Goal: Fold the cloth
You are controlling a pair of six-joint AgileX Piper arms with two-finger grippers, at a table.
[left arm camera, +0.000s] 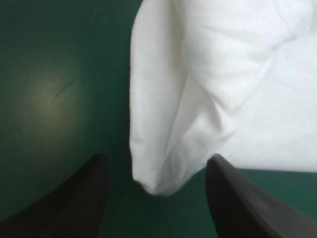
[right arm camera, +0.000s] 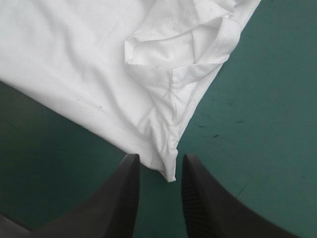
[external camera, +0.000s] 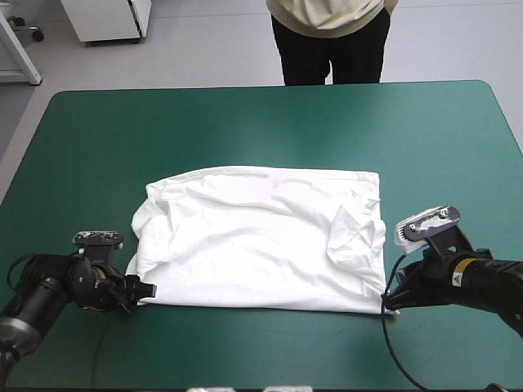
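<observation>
The white T-shirt (external camera: 261,245) lies spread in a rough rectangle on the teal-green cover, with a sleeve folded in at its right side (external camera: 355,229). My left gripper (external camera: 145,291) rests low at the shirt's near left corner. In the left wrist view the left gripper (left arm camera: 157,166) is open, and the rounded corner of the T-shirt (left arm camera: 223,74) lies between its black fingers (left arm camera: 84,193). My right gripper (external camera: 392,300) sits at the near right corner. Its wrist view shows the right gripper (right arm camera: 161,166) narrowly open, the pointed tip of the T-shirt (right arm camera: 74,59) reaching into the gap beside the hemmed sleeve (right arm camera: 198,69).
Teal-green cover (external camera: 261,131) stretches from the shirt to the table's far edge, and bare strips run along both sides (external camera: 73,188). The near edge lies a short way behind both grippers.
</observation>
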